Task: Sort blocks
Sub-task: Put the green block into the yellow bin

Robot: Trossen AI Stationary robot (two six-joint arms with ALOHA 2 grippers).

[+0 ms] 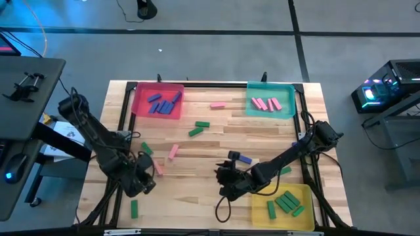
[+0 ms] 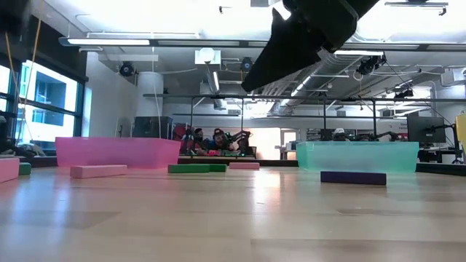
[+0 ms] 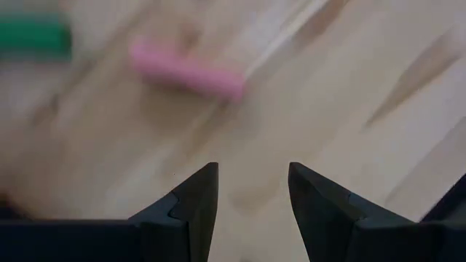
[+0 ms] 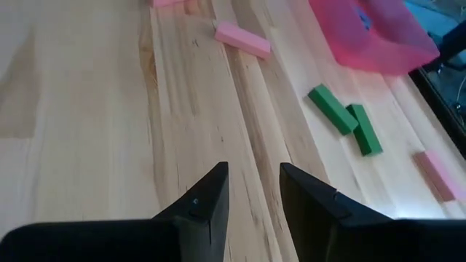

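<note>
Left gripper (image 1: 149,185) near the tabletop's (image 1: 197,196) front-left part, fingers spread, nothing between them; bare wood all around it. A pink block (image 3: 187,73) lies just ahead of it, a green block (image 3: 35,36) beside that, cut off at the frame edge.

Right gripper (image 4: 253,191) front-centre, fingers parted, empty; open boards ahead. Beyond it: a pink block (image 4: 242,38), two green blocks (image 4: 345,118) touching, then the pink tray (image 4: 378,45), partly cut off. A blue-purple block (image 1: 243,158) lies just behind this gripper. The yellow tray (image 1: 305,208) sits close at its side.
</note>
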